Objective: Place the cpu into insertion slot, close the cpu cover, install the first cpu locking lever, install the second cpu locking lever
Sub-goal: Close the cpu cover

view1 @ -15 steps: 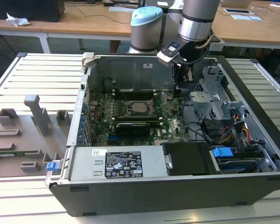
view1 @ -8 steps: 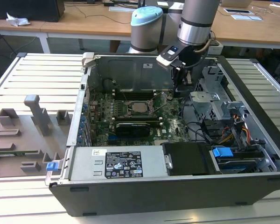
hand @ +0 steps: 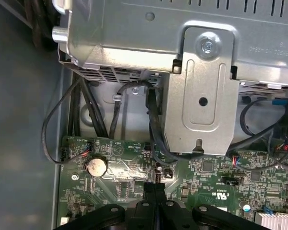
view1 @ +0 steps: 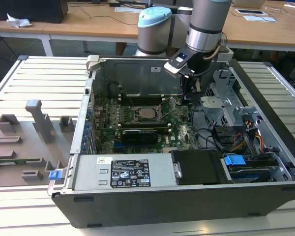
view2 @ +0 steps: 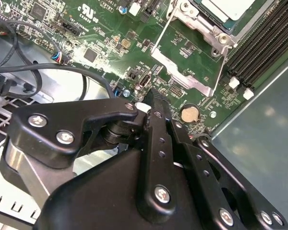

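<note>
Jaws pressed together, nothing between them. Chip (view2: 225, 7) sat in its socket (view2: 220, 37) near the board's (view2: 101, 28) middle; cover (view2: 180, 76) looked raised, on the side toward the gripper (view2: 153, 99), which hung low at the board's edge by the drive cage (hand: 201, 96). Risk: clipping that cover could drop it crooked onto the chip; cables (hand: 151, 120) close by could snag.

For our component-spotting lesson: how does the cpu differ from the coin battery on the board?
The cpu is square; the coin battery is round. The cpu is clearly larger than the battery. Both have metal tops and sit on the green board.
</note>
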`<act>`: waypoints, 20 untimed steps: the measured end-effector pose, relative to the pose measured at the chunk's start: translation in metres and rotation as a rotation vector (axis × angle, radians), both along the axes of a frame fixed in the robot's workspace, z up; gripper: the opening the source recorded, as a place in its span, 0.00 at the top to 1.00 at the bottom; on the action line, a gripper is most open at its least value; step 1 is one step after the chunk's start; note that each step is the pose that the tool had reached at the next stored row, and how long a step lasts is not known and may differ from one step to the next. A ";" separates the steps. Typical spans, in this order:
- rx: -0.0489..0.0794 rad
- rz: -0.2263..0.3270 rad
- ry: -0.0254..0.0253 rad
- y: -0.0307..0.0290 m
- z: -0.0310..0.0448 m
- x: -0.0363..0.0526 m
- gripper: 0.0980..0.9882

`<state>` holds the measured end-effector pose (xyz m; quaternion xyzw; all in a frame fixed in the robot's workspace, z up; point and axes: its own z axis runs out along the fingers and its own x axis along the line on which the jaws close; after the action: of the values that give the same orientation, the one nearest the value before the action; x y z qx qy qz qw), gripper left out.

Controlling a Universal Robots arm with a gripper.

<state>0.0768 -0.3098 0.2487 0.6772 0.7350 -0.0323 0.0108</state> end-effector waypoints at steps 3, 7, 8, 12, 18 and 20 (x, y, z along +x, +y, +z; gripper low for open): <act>0.000 0.000 0.0000 0.0000 -0.0028 0.0000 0.99; 0.000 0.000 0.0000 0.0000 -0.0073 0.0000 0.99; 0.000 0.000 0.0000 0.0000 -0.0093 0.0000 0.99; 0.000 0.000 0.0000 0.0000 -0.0152 0.0000 0.99; 0.000 0.000 0.0000 0.0000 -0.0169 -0.0092 0.99; 0.000 0.000 0.0000 0.0000 -0.0169 -0.0133 0.99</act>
<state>0.0634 -0.3098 0.2318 0.6772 0.7350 -0.0323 0.0107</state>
